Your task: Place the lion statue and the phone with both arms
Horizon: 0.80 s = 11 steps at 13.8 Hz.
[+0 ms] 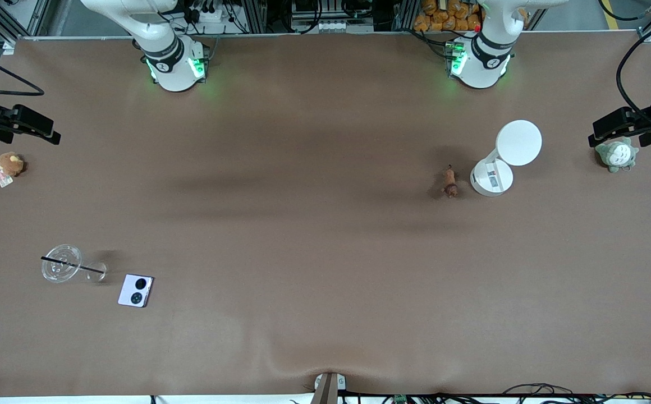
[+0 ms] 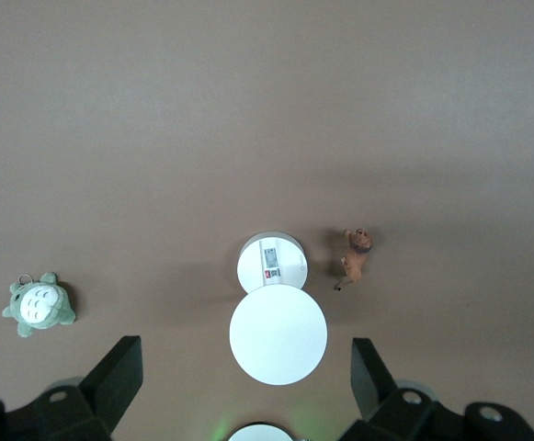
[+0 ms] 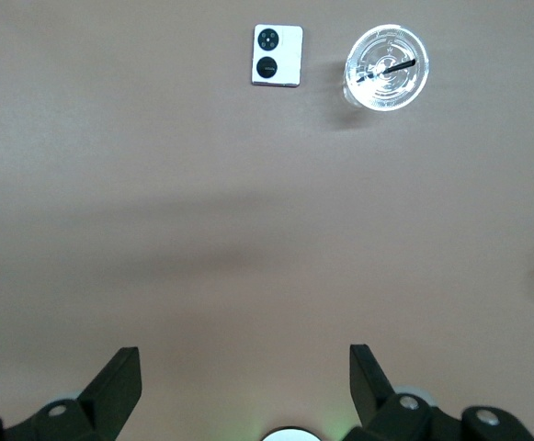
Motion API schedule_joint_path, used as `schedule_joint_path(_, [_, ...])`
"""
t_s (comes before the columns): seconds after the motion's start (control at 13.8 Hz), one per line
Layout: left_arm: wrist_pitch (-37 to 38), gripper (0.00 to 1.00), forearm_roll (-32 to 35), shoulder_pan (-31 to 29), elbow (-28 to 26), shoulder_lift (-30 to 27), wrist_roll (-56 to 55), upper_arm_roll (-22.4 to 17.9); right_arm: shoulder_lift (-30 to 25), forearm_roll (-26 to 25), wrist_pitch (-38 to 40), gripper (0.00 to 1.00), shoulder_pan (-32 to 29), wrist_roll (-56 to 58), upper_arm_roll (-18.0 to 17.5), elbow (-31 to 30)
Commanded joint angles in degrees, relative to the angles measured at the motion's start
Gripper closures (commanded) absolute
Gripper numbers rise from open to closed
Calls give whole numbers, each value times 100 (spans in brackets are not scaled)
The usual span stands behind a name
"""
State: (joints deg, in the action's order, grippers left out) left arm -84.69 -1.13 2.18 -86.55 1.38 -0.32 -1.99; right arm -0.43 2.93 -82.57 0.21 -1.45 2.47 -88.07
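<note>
Lion statue (image 1: 450,183), tiny and orange-brown with a thin tail, stands on the tabletop (image 1: 303,168) just beside the white lamp-like stand (image 1: 493,177), its long axis running toward the front camera; its darker end seems nearer that camera. Phone (image 1: 136,290), a pale-lavender square with two black lenses, lies flat well apart from the stand, beside a clear cup (image 1: 63,264). Left gripper (image 2: 244,381) and right gripper (image 3: 244,381) hang spread, fingertips in view.

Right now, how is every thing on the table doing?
Tiny orange-brown lion statue: standing, beside white lamp.
Pale-lavender square phone: folded shut, flat.
Clear plastic cup: upright, black straw inside.
Round white lamp: upright.
Left gripper: open.
Right gripper: open.
</note>
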Motion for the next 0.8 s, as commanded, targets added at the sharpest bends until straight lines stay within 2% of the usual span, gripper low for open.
schedule_joint_path(0.0, [-21,0,121,11,42,-6,6,15,-151,-91,22,0,-144,75,-115,-105])
schedule_joint_path(0.72, [-21,0,121,19,42,-15,-20,59,-142,-91,22,0,-135,75,-124,-113])
